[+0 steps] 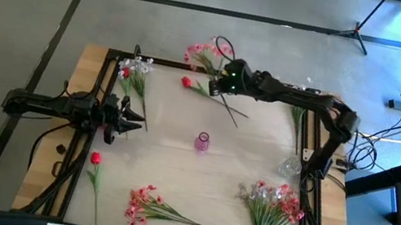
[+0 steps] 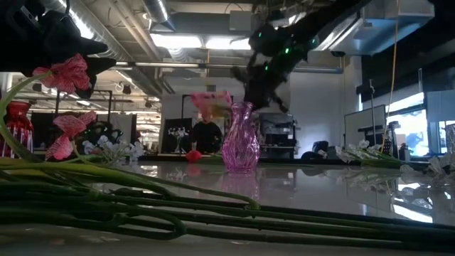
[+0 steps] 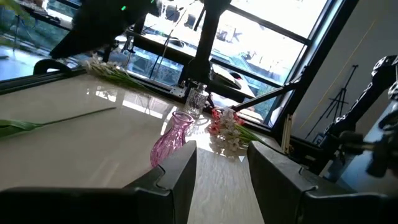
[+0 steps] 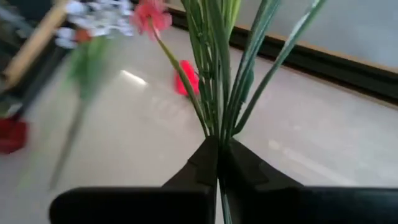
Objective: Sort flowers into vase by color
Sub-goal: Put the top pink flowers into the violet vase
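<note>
A: Where is the right gripper [image 1: 219,85]?

B: Over the far middle of the table [image 1: 236,189], beside the pink spray [image 1: 204,54] that hangs at the far edge. Its fingers [image 4: 202,163] are pressed together on a bundle of thin green stems [image 4: 214,74].

A: And the pink glass vase [image 1: 202,141]?

B: Upright near the table's centre, well apart from that gripper, with nothing in it.

A: The left gripper [image 1: 137,122]?

B: Raised at the left side, jaws parted, holding nothing, pointed toward the vase.

A: Other flowers?

B: A red bud [image 1: 186,82] lies just beside the held stems. A white cluster [image 1: 137,66] is in the far left corner, a single red bud [image 1: 96,158] near left, a pink spray [image 1: 141,202] near centre, and a mixed pink-and-white bunch [image 1: 275,198] near right.
</note>
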Available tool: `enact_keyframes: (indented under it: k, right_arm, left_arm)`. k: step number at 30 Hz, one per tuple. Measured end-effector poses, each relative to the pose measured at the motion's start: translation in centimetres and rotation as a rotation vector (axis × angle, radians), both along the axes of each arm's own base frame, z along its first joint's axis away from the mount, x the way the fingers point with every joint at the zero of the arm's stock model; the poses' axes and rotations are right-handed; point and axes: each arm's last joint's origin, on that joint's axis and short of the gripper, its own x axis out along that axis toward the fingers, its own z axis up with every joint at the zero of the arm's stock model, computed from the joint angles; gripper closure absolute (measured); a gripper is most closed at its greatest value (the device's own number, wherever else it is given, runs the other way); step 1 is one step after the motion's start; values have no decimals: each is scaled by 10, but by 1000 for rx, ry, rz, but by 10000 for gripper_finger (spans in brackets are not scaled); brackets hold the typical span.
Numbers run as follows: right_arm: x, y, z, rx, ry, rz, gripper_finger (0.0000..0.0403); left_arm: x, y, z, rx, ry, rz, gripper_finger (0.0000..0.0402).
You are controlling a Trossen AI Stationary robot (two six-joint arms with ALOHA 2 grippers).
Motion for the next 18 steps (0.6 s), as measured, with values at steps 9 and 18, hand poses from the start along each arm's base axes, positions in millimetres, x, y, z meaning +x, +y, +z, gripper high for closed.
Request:
enact_keyframes:
  k: [9,18]
  right_arm:
    - [-3,80,88,-222,-346,182,393]
    - [-15,153,95,-407,-741,160,397]
  left_arm:
    - [0,0,0,0,0,0,260]
    - [0,0,0,0,0,0,260]
